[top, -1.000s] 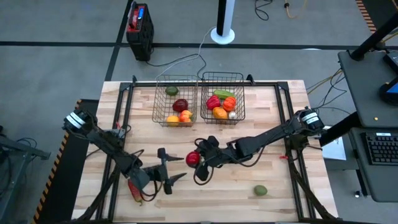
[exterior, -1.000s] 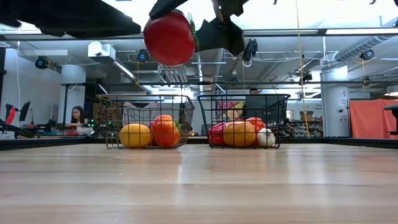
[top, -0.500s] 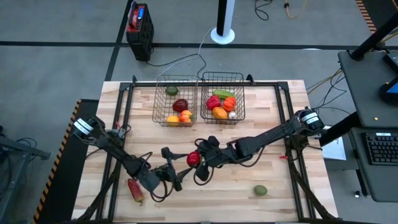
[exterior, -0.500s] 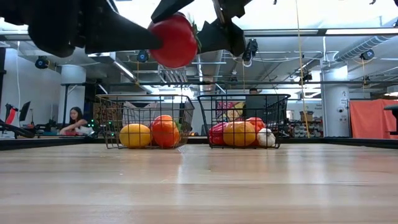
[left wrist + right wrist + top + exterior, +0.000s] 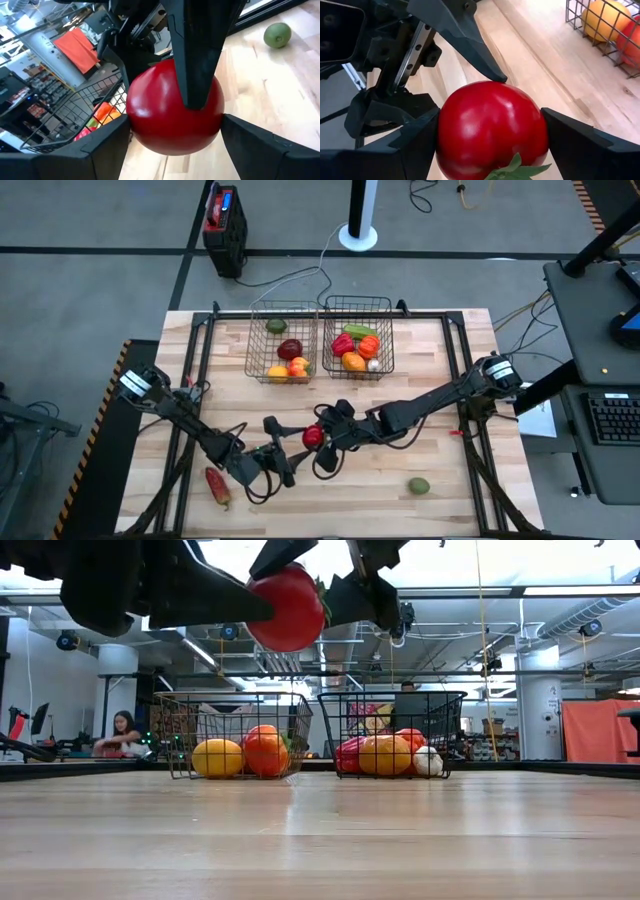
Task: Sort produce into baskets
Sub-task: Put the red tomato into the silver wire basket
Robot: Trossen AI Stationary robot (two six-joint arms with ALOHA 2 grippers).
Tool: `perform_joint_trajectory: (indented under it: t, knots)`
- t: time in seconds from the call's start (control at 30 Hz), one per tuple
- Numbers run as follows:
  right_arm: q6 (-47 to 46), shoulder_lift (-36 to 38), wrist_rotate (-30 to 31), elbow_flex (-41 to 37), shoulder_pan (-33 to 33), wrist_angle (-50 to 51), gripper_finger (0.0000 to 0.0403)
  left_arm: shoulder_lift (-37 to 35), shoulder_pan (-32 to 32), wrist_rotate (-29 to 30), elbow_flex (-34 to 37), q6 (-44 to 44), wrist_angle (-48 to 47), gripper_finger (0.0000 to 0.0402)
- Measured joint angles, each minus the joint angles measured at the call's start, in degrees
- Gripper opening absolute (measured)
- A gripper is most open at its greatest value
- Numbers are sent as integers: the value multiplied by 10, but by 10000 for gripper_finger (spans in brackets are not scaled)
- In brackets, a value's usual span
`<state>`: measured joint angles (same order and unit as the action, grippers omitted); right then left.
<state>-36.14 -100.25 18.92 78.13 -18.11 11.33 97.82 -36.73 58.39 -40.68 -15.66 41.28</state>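
Bright, even overhead light fills the scene — shadows on the wooden table (image 5: 440,360) are faint and soft. In the low view the ceiling glows white behind the arms, turning them to near silhouettes. The red tomato (image 5: 492,130) shows broad soft highlights — close to the left wrist camera, it looks slightly blurred.

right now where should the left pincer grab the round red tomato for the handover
Across the round red tomato at its widest middle, coming level from its free side. The right pincer clamps two opposite flanks with the green stem toward its wrist, so the left pincer, open around it, should close on the bare flanks.
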Motion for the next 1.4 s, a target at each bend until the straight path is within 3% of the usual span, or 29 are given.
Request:
perform_joint_trajectory:
  t: [0.43, 0.97, 1.4]
  knots:
    - [-4, 0, 0, 0, 0, 2, 317, 0, 0, -3, 0, 22, 2, 286]
    - [1, 0, -1, 1, 11, -13, 318, 0, 3, 11, -12, 15, 2, 338]
    - [10, -1, -15, 1, 13, -14, 332, 2, 5, 7, -13, 8, -1, 310]
